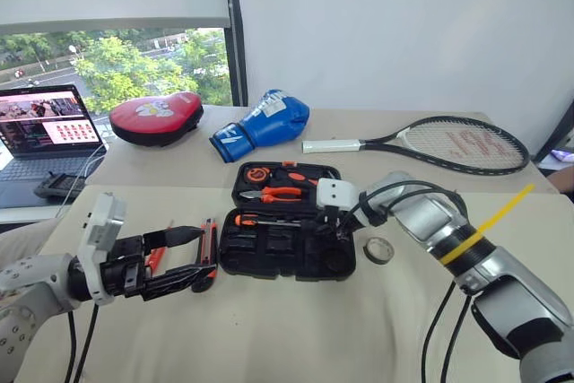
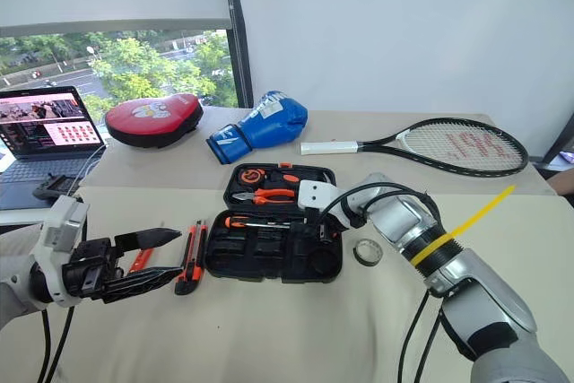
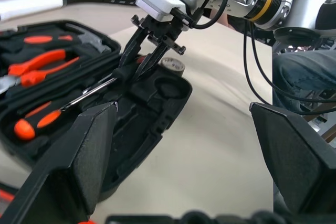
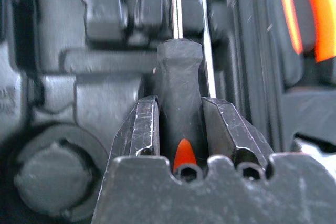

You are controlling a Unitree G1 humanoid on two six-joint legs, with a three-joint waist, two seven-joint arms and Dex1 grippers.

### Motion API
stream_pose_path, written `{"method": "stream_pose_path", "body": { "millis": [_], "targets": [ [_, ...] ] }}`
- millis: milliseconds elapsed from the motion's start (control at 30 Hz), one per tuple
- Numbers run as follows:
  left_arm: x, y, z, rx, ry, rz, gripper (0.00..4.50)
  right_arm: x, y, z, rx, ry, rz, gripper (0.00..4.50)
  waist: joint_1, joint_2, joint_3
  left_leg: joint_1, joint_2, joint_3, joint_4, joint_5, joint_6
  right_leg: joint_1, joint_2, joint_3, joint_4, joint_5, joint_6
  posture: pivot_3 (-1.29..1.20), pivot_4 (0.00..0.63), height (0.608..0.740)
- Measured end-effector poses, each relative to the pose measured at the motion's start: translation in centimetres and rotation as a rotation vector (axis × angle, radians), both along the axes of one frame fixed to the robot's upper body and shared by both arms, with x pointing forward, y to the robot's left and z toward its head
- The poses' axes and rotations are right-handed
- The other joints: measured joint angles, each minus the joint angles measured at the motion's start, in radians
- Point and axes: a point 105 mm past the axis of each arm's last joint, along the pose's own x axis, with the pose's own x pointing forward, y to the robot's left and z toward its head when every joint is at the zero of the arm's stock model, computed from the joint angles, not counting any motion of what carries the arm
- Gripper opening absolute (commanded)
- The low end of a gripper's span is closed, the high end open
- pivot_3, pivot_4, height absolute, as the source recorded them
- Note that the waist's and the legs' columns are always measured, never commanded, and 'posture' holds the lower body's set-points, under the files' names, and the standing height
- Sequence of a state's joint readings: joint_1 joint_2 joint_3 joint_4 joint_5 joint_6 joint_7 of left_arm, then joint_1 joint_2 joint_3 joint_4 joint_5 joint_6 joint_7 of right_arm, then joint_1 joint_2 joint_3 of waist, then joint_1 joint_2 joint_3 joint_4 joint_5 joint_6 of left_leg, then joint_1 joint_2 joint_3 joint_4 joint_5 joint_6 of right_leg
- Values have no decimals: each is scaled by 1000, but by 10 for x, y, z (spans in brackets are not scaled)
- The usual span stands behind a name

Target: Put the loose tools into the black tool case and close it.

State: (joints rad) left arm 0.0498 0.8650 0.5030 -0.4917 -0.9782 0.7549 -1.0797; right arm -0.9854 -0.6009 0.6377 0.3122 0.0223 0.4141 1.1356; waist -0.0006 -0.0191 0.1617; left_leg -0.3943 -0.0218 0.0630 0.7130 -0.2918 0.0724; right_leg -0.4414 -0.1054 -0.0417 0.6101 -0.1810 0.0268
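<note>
My right gripper (image 4: 178, 129) is clamped on a screwdriver (image 4: 180, 85) by its black handle, over the open case (image 1: 287, 253) lying mid-table. My left gripper (image 1: 184, 257) hangs spread wide and empty beside the case's left edge. A second screwdriver (image 3: 58, 111) already lies in a slot. The knife (image 1: 210, 253) and red tester (image 1: 154, 257) lie on the cloth left of the case; the tape roll (image 1: 379, 249) sits just right of it.

The risk, as I judge it: the shaft sits close beside the seated one, so lowering at a slant could wedge it across the moulding, and the lid would not shut. My left fingers hover near the knife and could nudge it.

No writing I can read on tools or case.
</note>
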Motion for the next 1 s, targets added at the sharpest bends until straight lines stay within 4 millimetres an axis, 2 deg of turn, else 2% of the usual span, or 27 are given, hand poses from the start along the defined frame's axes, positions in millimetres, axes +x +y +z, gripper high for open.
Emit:
{"method": "stream_pose_path", "body": {
  "millis": [167,233,367,500,533,600,667,733,767,867,900,933,1000],
  "targets": [
    [2,0,1,8,-24,6,4354,2,7,-1,-24,2,21,916,-14,0,0,2,1,0,-1,0,-3,0,0,-1,0,0,-1,0,150,740],
    [2,-1,0,14,-28,8,4354,0,7,0,-19,26,24,1939,-13,0,0,3,1,0,-1,0,-3,0,0,-1,0,-1,-1,0,150,740],
    [4,0,-2,22,-31,14,4354,0,7,2,-7,30,25,3086,-14,0,0,3,1,0,-2,0,-3,1,0,-1,0,-1,-1,0,150,740],
    [4,0,-2,19,-37,11,4354,-1,6,7,54,37,16,3086,-21,0,0,4,2,0,-2,0,-4,0,-1,0,1,-1,-2,0,150,740],
    [4,0,-3,17,-37,13,4354,0,5,13,118,36,6,3086,-21,0,0,3,2,0,-2,0,-4,-1,-1,0,1,-1,-2,0,150,740],
    [5,1,-4,13,-35,17,4354,1,14,42,297,6,11,2594,-23,2,1,3,2,0,-3,0,-4,-2,-1,1,2,-1,-2,0,150,740],
    [6,1,-4,9,-39,20,4354,-1,14,76,456,-39,8,2041,-18,2,1,3,2,-1,-3,0,-5,-2,-2,0,2,-1,-2,0,150,740],
    [7,2,-5,8,-36,27,4354,-3,7,95,552,-76,-27,1379,-13,1,1,3,2,-2,-4,0,-5,-1,-3,-1,1,-1,-2,0,150,740],
    [8,3,-6,6,-34,31,4354,-5,5,98,592,-89,-52,1074,-10,1,1,3,2,-3,-4,0,-5,0,-5,-1,1,-1,-2,0,150,740],
    [8,3,-6,3,-36,32,4354,-11,6,77,631,-74,-147,22,-11,1,1,3,1,-2,-4,-1,-5,-1,-7,0,1,-1,-2,0,150,740],
    [9,3,-6,2,-40,32,4354,-14,5,66,639,-107,-205,22,-10,1,1,3,1,-3,-5,-1,-5,0,-8,0,1,-1,-2,0,150,740],
    [9,4,-6,2,-44,36,4354,-20,8,46,634,-121,-267,22,-10,0,0,4,2,-3,-5,-1,-6,-1,-7,-1,2,-1,-3,0,150,740],
    [10,5,-6,0,-41,41,4354,-28,16,13,624,-82,-353,22,-13,1,0,1,0,-1,-6,0,-7,-6,-5,0,4,-1,-3,0,150,740]
  ]
}}
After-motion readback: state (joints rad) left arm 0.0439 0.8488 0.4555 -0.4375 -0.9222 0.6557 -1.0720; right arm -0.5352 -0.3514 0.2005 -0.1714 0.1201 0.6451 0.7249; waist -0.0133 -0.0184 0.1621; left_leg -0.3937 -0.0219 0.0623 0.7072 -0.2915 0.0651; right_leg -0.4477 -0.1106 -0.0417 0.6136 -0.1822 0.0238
